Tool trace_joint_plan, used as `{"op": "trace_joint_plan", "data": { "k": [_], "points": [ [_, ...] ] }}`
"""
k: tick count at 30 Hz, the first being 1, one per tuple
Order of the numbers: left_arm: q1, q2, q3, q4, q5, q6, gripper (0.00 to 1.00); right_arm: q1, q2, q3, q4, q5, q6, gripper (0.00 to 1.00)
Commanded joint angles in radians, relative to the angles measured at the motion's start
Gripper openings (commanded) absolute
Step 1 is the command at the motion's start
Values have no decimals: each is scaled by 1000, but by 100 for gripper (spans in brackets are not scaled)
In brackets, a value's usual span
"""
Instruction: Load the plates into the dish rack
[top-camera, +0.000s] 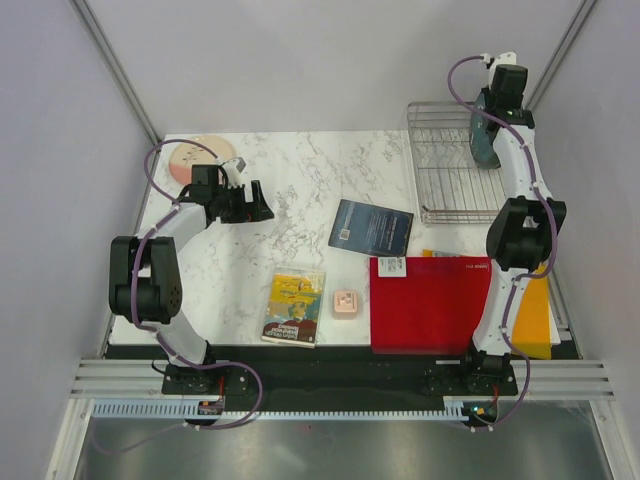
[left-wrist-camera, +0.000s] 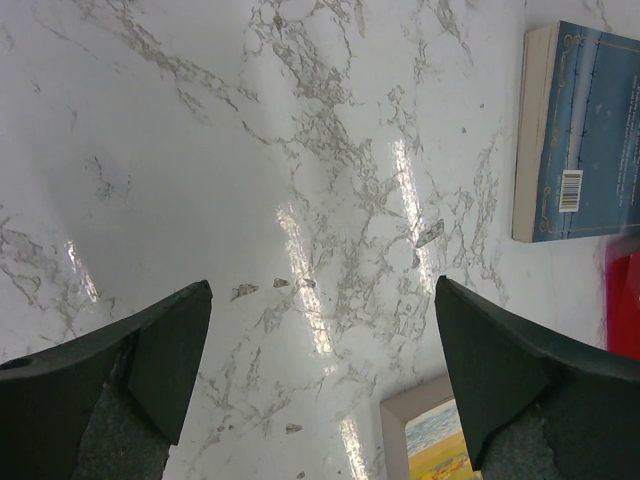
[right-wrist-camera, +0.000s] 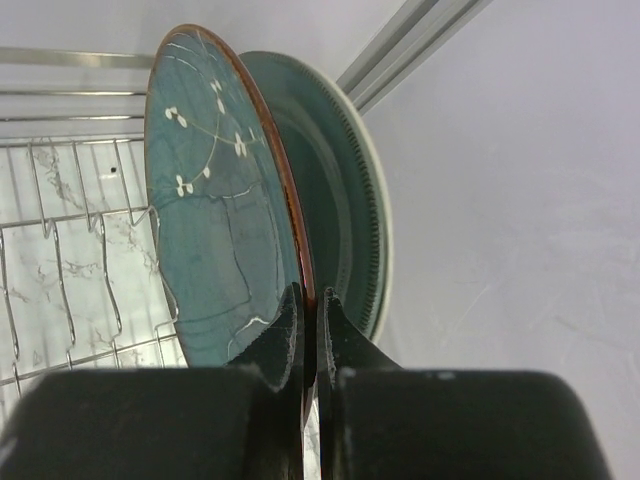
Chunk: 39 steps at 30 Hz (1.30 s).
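My right gripper (right-wrist-camera: 310, 297) is shut on the brown rim of the plate with the teal floral face (right-wrist-camera: 215, 220). It holds the plate upright on edge in the silver wire dish rack (right-wrist-camera: 70, 260). A teal-green plate (right-wrist-camera: 345, 200) stands on edge just behind it. In the top view the rack (top-camera: 445, 165) is at the back right, with the right gripper (top-camera: 490, 130) and the plates (top-camera: 482, 140) at its right end. The cream-and-pink plate (top-camera: 195, 155) lies flat at the back left. My left gripper (top-camera: 262, 205) is open and empty beside it, over bare marble (left-wrist-camera: 322, 290).
A blue book (top-camera: 371, 227) lies mid-table and shows in the left wrist view (left-wrist-camera: 585, 150). A yellow book (top-camera: 294, 306), a small pink object (top-camera: 346, 302), a red mat (top-camera: 430, 300) and a yellow sheet (top-camera: 535, 310) lie near the front. Grey walls close in on both sides.
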<state>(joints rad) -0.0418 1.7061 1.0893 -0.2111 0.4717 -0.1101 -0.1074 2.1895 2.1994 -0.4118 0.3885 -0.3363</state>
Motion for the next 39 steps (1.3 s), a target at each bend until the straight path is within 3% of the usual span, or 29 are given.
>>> {"op": "trace_joint_plan", "data": {
  "k": [1,3,4,5,6,8,10,14,17,20,23,24,27,30,35,39],
  "points": [
    [-4,12,41,22,-45,62,100,8,-20,22,151,49,14,0],
    [5,38,76,24,-87,95,100,18,-8,14,149,55,11,0],
    [11,50,133,24,-99,104,100,23,-5,11,149,56,8,5],
    [31,84,168,19,-128,108,100,28,-1,8,148,61,-1,13],
    [40,102,211,15,-137,134,100,37,-2,5,148,62,-4,30],
    [100,171,351,-2,-142,139,100,44,-7,-4,148,62,-9,48],
    [134,219,490,-36,-143,154,100,46,-14,-7,146,65,-9,54],
    [172,303,625,-47,-198,191,100,61,-57,-20,148,73,-15,65],
    [197,355,685,-34,-254,213,100,86,-114,-50,154,61,-17,69],
    [209,414,719,-27,-261,243,93,139,-171,-114,148,-15,-14,72],
    [209,467,728,-28,-257,253,79,210,-217,-196,105,-144,9,72],
    [209,477,725,-28,-252,262,72,230,-223,-213,90,-255,11,71],
    [209,507,715,-30,-257,277,57,310,-229,-273,76,-331,62,69],
    [209,527,713,-33,-260,288,49,353,-197,-270,56,-385,166,66],
    [209,564,738,-57,-263,314,47,405,-105,-224,47,-465,305,59],
    [206,636,852,-190,-263,346,48,439,17,-152,39,-540,380,59]
  ]
}}
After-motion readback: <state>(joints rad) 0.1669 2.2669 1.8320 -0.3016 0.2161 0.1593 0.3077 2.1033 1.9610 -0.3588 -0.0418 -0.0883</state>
